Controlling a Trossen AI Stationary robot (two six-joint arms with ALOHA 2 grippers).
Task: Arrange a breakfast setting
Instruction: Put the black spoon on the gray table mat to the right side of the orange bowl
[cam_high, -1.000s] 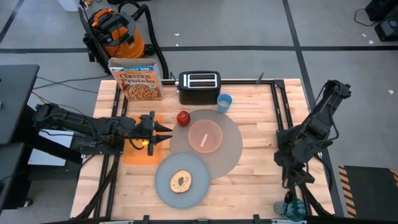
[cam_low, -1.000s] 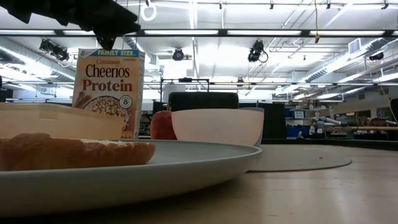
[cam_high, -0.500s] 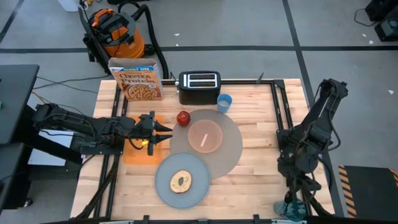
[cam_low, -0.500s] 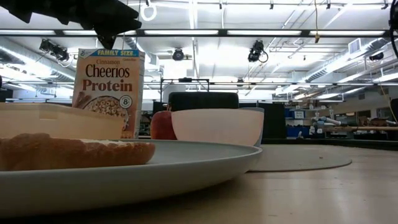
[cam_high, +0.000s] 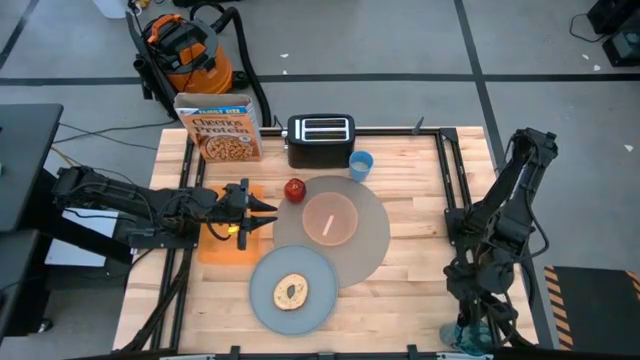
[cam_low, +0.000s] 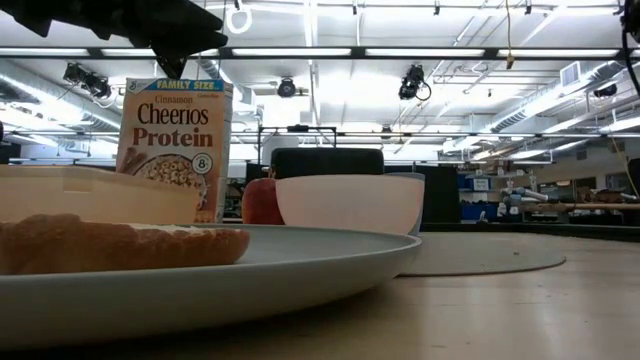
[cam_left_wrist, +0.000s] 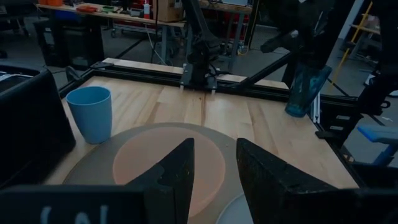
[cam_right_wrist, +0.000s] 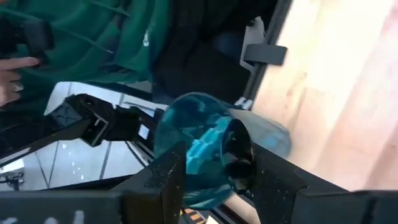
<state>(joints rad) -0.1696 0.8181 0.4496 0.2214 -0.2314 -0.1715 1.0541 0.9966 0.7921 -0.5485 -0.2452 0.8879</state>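
The round grey placemat (cam_high: 368, 238) lies at the table's middle. The pink bowl (cam_high: 329, 218) stands on it, with a thin pale spoon (cam_high: 327, 224) inside. The blue-grey plate (cam_high: 270, 300) holds the bagel (cam_high: 291, 292), and its far rim overlaps the placemat's near left edge. The apple (cam_high: 294, 189) rests at the placemat's far left edge and the blue cup (cam_high: 360, 165) at its far edge. My left gripper (cam_high: 268, 214) is open and empty, level over an orange tray (cam_high: 215, 245), pointing at the bowl (cam_left_wrist: 168, 171). My right gripper (cam_right_wrist: 214, 180) is open and empty over the table's near right corner, pointing down.
A toaster (cam_high: 320, 140) and a cereal box (cam_high: 220, 128) stand along the far edge. A teal bottle (cam_high: 468, 338) stands on the table's near right corner, under my right gripper. A person in green (cam_right_wrist: 93, 37) is beyond it. Bare wood (cam_high: 420, 200) lies right of the placemat.
My right arm has folded down and drawn toward the table's near edge, bringing its gripper lower over the teal bottle at the near right corner. The left arm and all the table's things have kept still.
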